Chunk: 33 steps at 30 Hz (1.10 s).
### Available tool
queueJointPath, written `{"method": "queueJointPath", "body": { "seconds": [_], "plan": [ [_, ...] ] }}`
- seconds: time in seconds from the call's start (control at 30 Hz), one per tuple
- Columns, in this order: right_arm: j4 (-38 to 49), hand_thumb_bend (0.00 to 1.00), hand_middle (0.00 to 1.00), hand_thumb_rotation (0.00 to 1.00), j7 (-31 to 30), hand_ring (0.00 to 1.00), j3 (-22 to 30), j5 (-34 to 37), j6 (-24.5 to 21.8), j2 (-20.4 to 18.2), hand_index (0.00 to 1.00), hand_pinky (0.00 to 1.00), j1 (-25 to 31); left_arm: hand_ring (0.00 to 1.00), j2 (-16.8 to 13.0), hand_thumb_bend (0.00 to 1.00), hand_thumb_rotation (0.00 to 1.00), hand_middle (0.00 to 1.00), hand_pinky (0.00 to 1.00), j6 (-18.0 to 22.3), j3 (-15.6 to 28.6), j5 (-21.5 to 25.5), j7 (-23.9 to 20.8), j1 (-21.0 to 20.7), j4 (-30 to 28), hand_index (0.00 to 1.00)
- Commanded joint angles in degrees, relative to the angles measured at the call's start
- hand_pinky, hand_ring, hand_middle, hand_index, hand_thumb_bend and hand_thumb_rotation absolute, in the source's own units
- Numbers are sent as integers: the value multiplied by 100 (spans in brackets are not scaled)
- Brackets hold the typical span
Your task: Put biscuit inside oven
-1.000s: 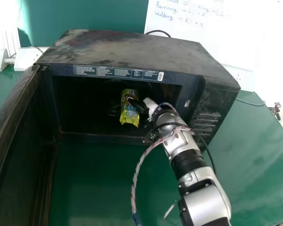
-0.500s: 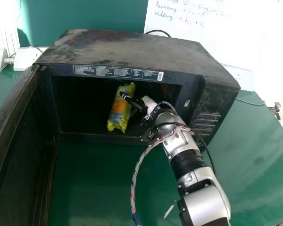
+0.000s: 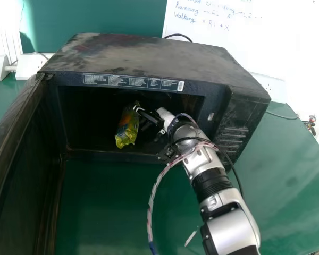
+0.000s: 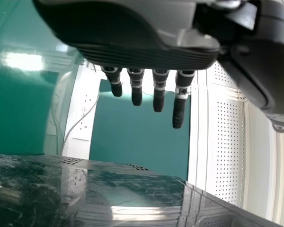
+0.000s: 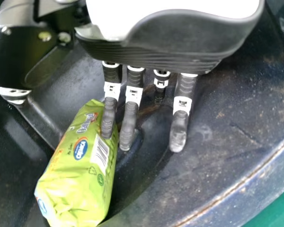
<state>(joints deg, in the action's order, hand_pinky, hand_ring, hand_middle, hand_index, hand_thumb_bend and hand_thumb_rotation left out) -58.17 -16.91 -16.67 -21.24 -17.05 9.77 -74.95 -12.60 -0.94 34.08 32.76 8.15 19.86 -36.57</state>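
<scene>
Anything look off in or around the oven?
Oven looks grubby: top smeared, inside speckled. Biscuit pack sits askew inside, right hand against it; no tear seen. Loose white strip on the table beside the right arm looks stray.

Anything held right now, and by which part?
Nothing. The right robot hand has straight fingers over the barcode side of the biscuit pack, thumb clear, no grip. The left robot hand is empty.
</scene>
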Motion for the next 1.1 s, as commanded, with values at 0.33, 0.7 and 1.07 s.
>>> {"method": "queueJointPath", "body": {
  "seconds": [0.33,0.7,1.07],
  "plan": [
    [1396,88,66,33,-840,60,-535,-554,-388,447,60,51,290,100,27,100,100,98,100,2,-17,1,-60,32,-89,82],
    [4489,90,62,33,-1320,58,-415,-777,-1723,918,59,43,1541,100,31,100,100,98,100,16,-29,-6,-51,-15,-37,82],
    [6609,93,60,38,-1500,54,-433,-1032,-2770,1181,63,39,2417,100,-28,100,100,98,100,-2,33,8,-15,-62,62,82]
  ]
}}
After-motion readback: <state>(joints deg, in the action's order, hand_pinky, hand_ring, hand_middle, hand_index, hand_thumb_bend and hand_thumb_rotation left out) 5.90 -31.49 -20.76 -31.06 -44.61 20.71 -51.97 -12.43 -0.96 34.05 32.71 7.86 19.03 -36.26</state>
